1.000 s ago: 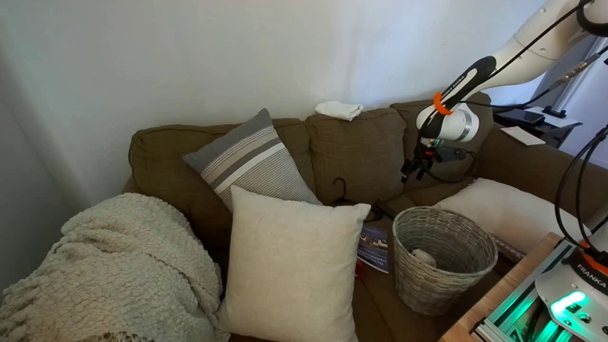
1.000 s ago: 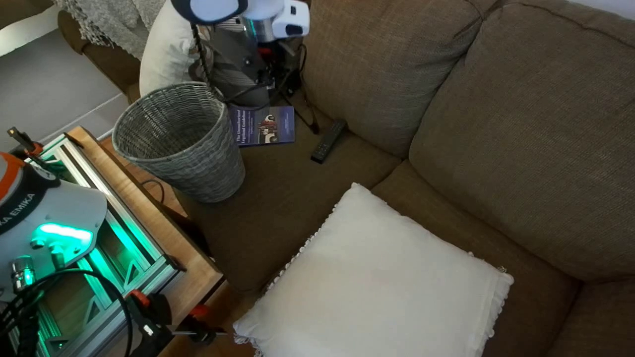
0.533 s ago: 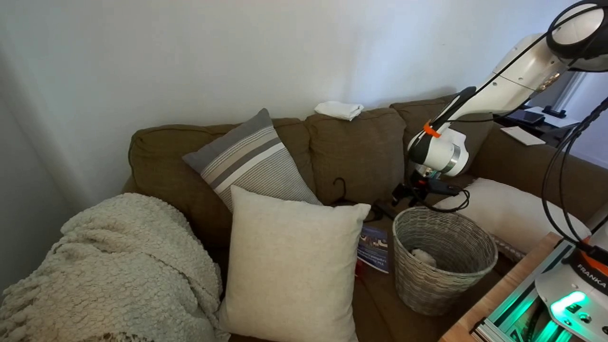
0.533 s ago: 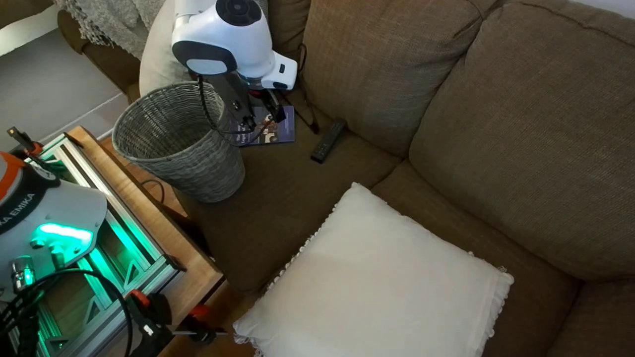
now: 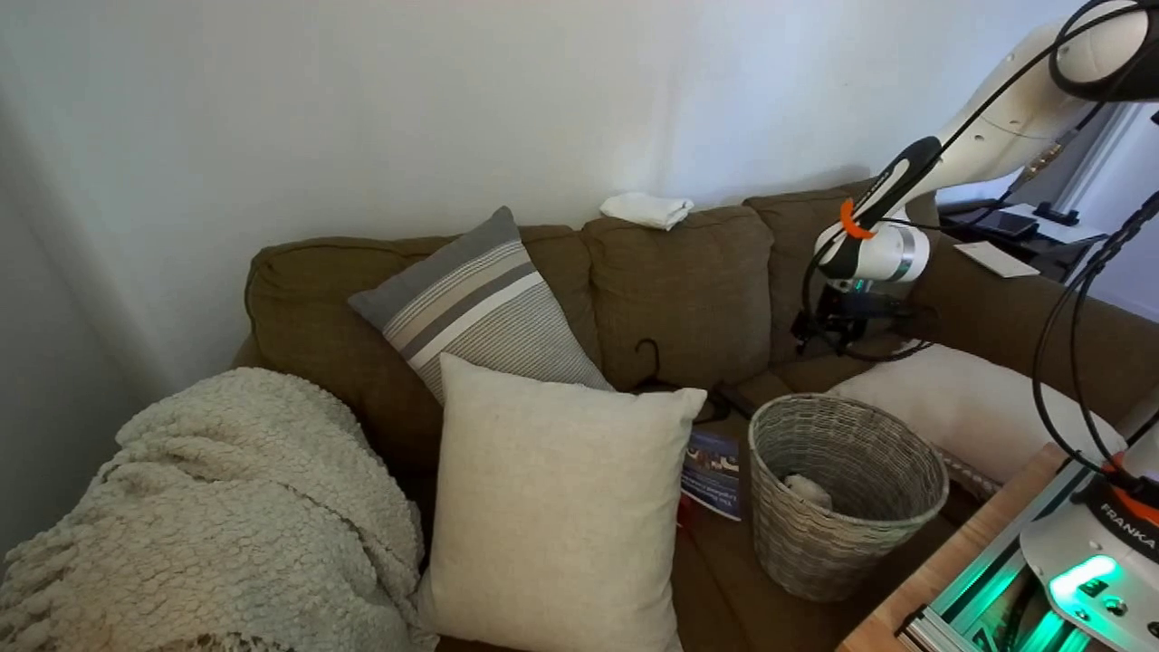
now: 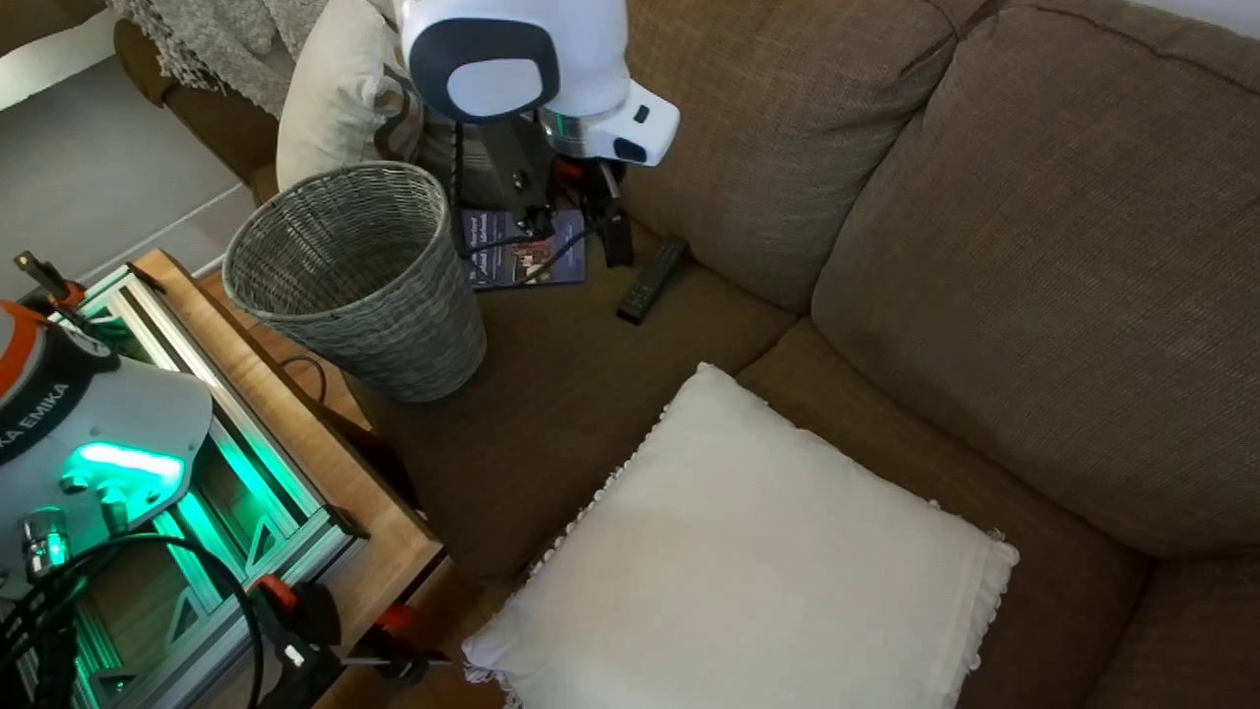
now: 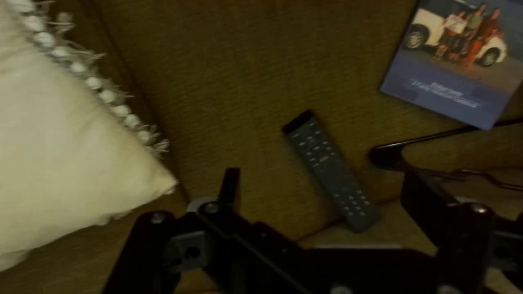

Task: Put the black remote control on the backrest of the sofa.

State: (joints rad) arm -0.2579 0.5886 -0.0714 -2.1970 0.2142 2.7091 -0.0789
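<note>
Your gripper (image 6: pixel 577 234) hangs above the sofa seat (image 6: pixel 561 394), fingers (image 7: pixel 427 204) apart, and in an exterior view the black remote control (image 6: pixel 653 281) lies on it just beside the backrest (image 6: pixel 738 148), right of the blue book (image 6: pixel 514 264).

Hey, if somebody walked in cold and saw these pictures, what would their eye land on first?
Probably the green light glowing on the robot base, near the edge of both exterior views. Next, likely the big cream pillow in the foreground of an exterior view. In the wrist view, the black remote control stands out near the middle, lying on the brown sofa seat beyond the open gripper.
</note>
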